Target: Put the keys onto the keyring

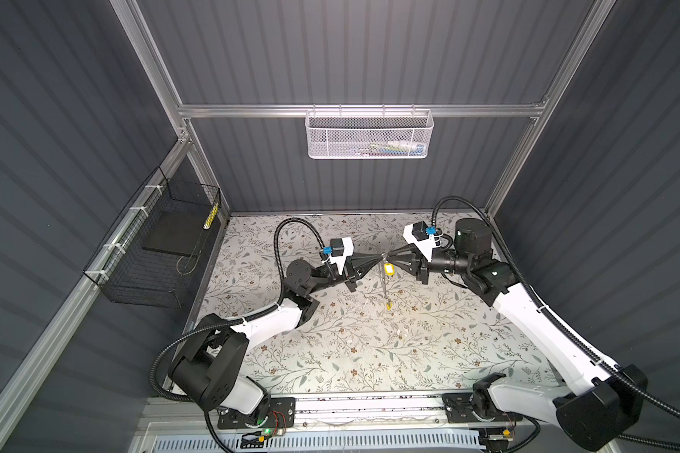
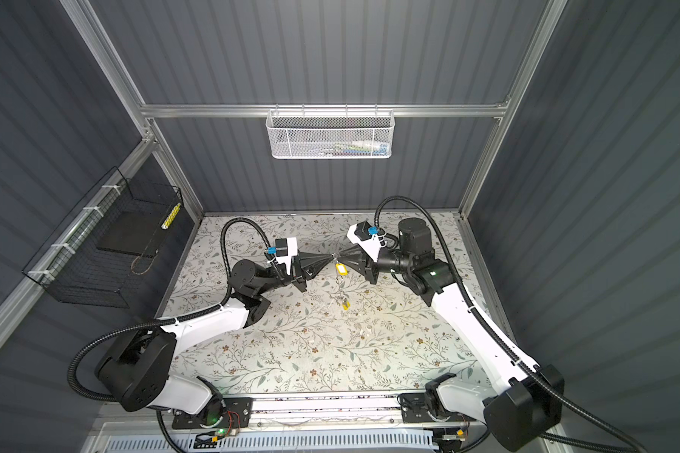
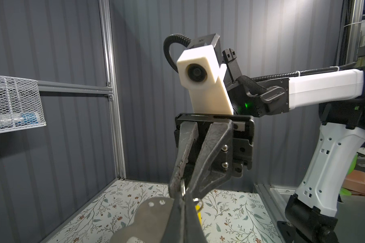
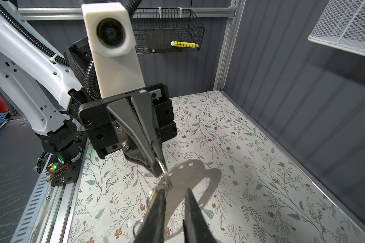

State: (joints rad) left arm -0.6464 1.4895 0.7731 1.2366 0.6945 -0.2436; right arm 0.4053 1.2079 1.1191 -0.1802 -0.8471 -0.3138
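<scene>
The left claw [image 4: 159, 169] is clamped shut on the tabbed end of the keyring [image 4: 191, 173], which hangs below it. The right claw [image 4: 175, 190] meets it tip to tip, jaws at a narrow gap about a small split ring [image 3: 183, 185].

The upper key [image 1: 388, 269] dangles just below the right claw. The lower key [image 1: 389, 306] hangs farther down, well above the counter [image 1: 330, 353].

Step in hand, as judged: threading the upper key. The next move calls for a firm pinch on the split ring and fine alignment with the tab.

Only the wrist views resolve the ring and the tab holes. Only the top views show both keys. Whether the lower key is already on the keyring cannot be told.
</scene>
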